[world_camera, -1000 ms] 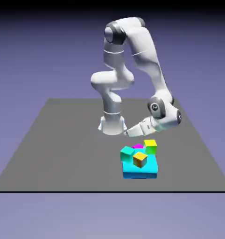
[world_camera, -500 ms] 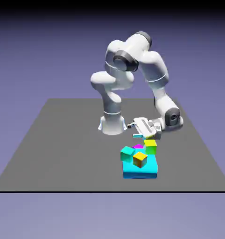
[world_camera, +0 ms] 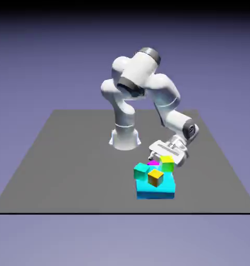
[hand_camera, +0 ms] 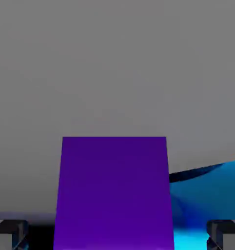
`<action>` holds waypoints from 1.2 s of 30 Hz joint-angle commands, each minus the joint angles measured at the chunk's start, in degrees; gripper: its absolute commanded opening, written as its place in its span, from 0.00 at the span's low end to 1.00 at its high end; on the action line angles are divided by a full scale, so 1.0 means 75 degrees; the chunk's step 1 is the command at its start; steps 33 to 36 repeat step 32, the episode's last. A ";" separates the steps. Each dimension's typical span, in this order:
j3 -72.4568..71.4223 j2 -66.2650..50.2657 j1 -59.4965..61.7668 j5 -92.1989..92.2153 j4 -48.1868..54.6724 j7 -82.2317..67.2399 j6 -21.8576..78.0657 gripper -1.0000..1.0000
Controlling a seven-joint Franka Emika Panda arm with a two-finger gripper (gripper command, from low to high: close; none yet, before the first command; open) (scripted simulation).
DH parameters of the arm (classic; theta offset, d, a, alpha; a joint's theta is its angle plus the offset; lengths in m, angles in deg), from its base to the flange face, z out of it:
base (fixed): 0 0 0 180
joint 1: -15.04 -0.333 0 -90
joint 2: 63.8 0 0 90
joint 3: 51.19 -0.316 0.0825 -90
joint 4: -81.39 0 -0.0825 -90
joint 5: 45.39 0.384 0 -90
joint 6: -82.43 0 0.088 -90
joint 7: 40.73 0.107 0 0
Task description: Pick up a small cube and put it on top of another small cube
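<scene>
Between the two grey fingertips (hand_camera: 12,233) of your claw (world_camera: 159,158) sits a purple cube (hand_camera: 113,193), filling the gap but not yet gripped: the jaws stand fully wide and hold nothing. You are at the reach-in step, as I judge it; next you need to close squarely on that cube, then lift it clear of its neighbours. Just beside the claw lies the big cyan block (world_camera: 156,188), and on or against it you can count four small cubes: one magenta-purple (world_camera: 153,163) under the claw, one yellow-green (world_camera: 167,163), one teal (world_camera: 141,171), one orange (world_camera: 155,177). Any of those three could serve as the base.
</scene>
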State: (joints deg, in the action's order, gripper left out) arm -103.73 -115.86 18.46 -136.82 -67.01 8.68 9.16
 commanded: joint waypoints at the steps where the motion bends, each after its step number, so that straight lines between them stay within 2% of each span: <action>1: 0.0000 0.0000 0.0000 0.0000 0.0000 0.0000 0.0000 0.00; 7: -0.1077 0.0394 -0.0136 0.1536 0.0168 -0.0275 0.0262 0.00; 15: -0.1234 0.1537 -0.0752 0.2064 0.2301 -0.2933 -0.1139 0.00; 24: 0.0585 0.2222 -0.0395 0.3718 0.4758 -0.3563 0.0185 0.00; 26: 0.0762 0.2151 -0.0305 0.3842 0.4740 -0.3348 0.0434 0.00; 29: 0.1075 0.2052 0.0215 0.3350 0.4040 -0.3074 -0.0287 0.00; 30: 0.1075 0.2052 0.0215 0.3350 0.4040 -0.3074 -0.0287 1.00; 36: 0.0952 0.2091 0.0010 0.3545 0.4317 -0.3182 -0.0002 1.00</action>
